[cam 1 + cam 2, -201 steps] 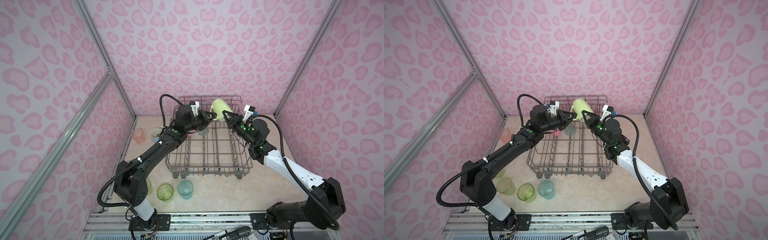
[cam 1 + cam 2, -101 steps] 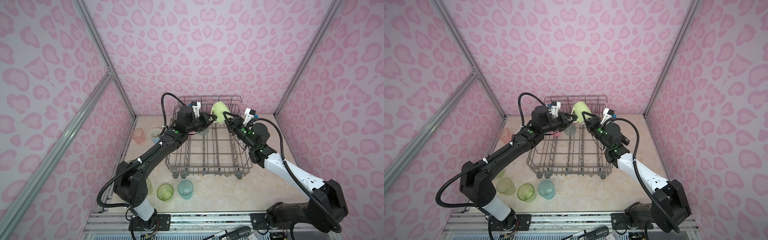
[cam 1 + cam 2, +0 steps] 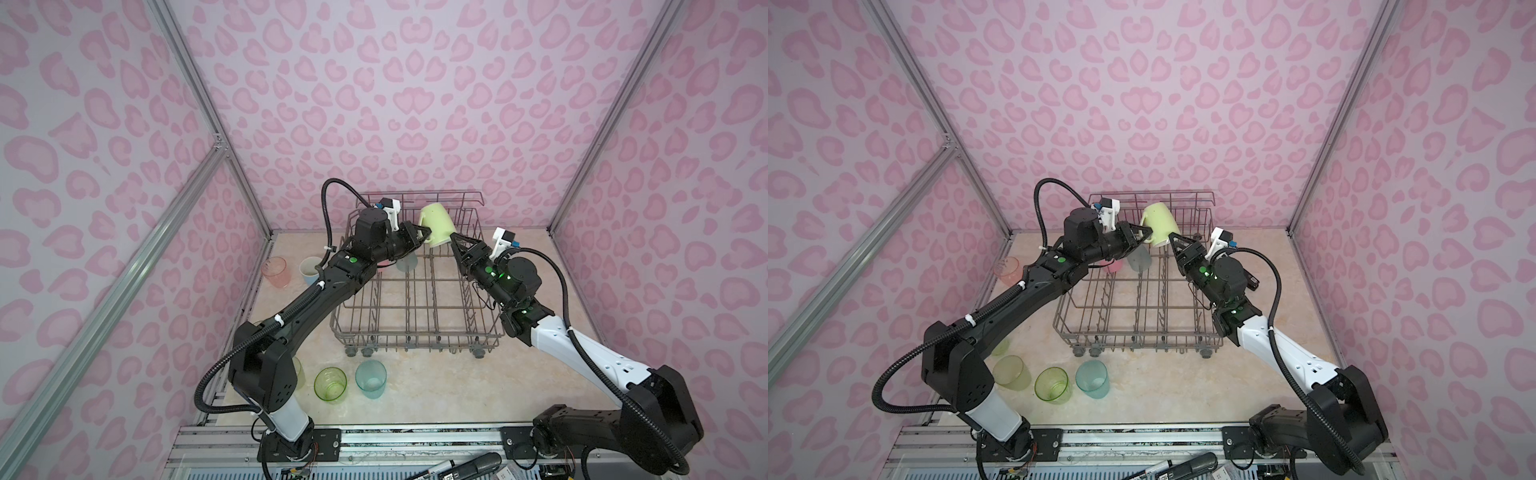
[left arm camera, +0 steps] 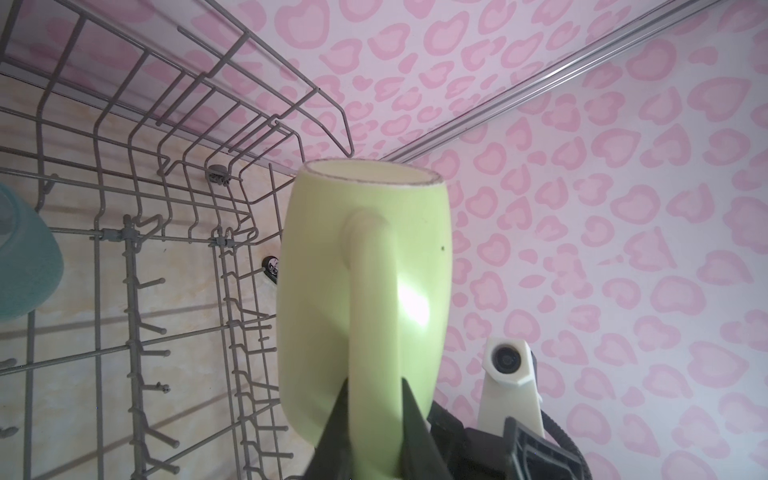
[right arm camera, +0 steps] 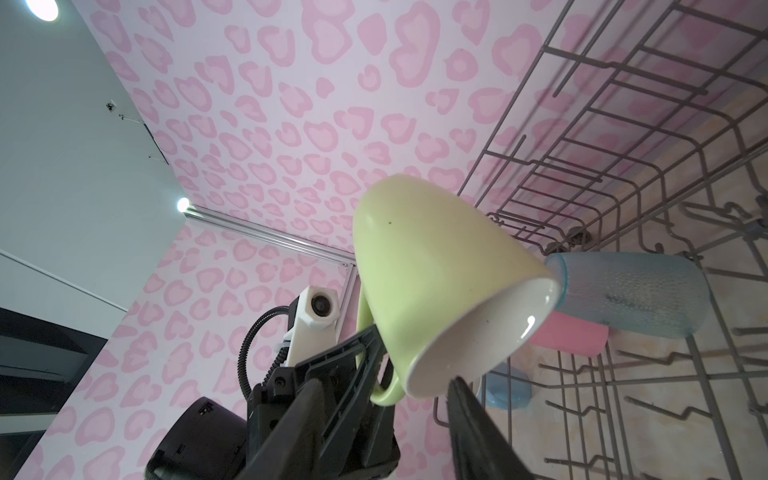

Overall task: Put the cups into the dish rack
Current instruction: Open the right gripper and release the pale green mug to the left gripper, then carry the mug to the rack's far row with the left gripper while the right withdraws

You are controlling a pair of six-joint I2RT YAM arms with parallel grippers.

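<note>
One dish rack (image 3: 415, 332), one green mug (image 3: 436, 224), one blue mug (image 3: 309, 270), at least six tumblers (image 3: 371, 379).

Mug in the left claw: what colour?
Light green mug, white inside; shows best in the right wrist view.

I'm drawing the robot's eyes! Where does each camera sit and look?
Both top views: high up behind both arms, looking down on them and the rack.
Left wrist: on the left arm, looking along the left gripper holding the green mug.
Right wrist: on the right arm, facing the mug's mouth; the open right gripper shows.
Shared: both wrist views see the mug.
</note>
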